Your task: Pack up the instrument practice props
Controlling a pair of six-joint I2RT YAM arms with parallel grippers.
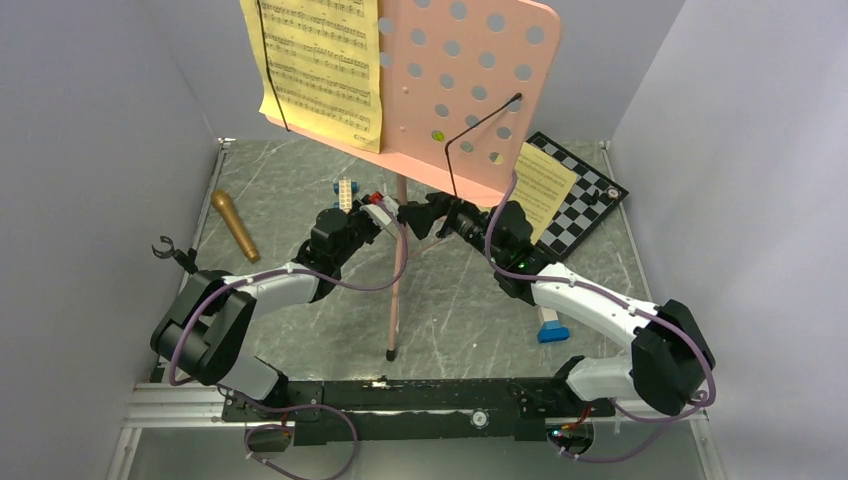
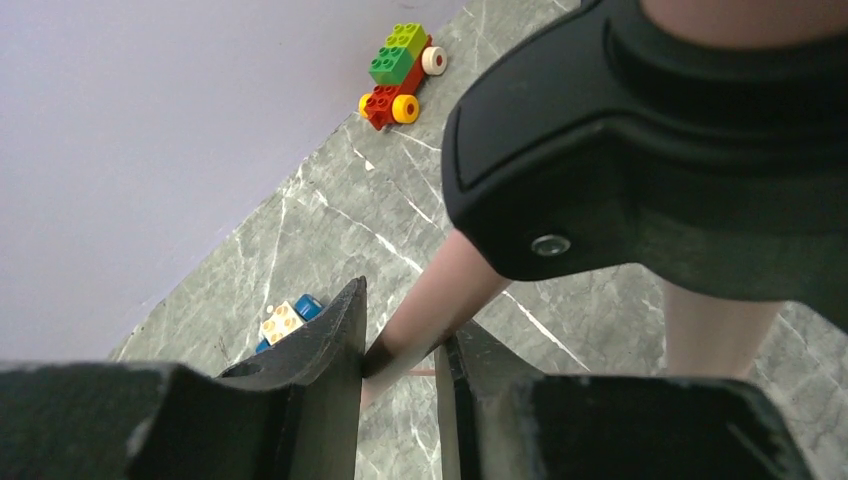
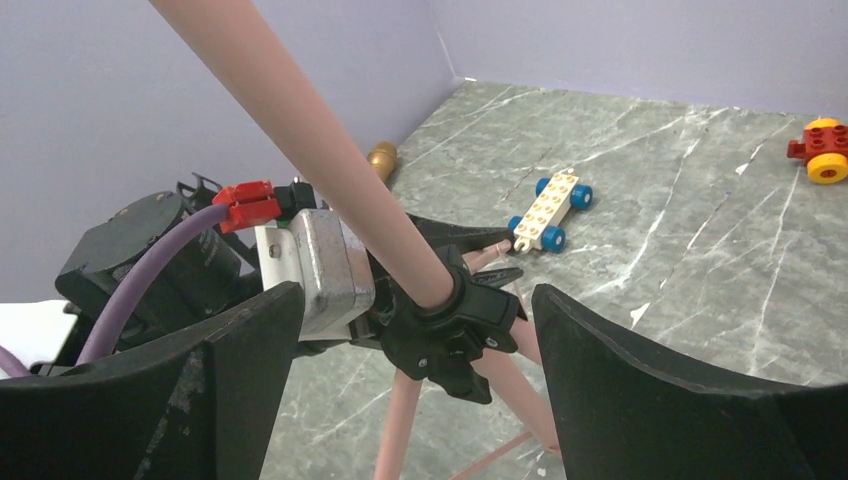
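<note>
Stand [image 1: 395, 290]: upright, pages [image 1: 322, 62] on its desk.
Left gripper [image 2: 404, 335]: pinched narrow on a stand leg, below the hub [image 3: 445, 325].
Right gripper [image 3: 415, 300]: wide open, empty, straddling the hub.
Risk: the top-heavy stand could tip — pages sliding off — if that leg folded unsupported.

The pink music stand [image 1: 425, 115] fills the counter's [image 1: 470, 310] middle: its desk [image 1: 505, 100] roofs it, and splayed legs [image 3: 400, 430] fence the space underneath. The front of the counter lies open. The microphone [image 1: 234, 224] flanks the left, the chessboard [image 1: 590, 205] the far right. A toy car [image 3: 548, 207] seemingly sits just behind the legs.
</note>
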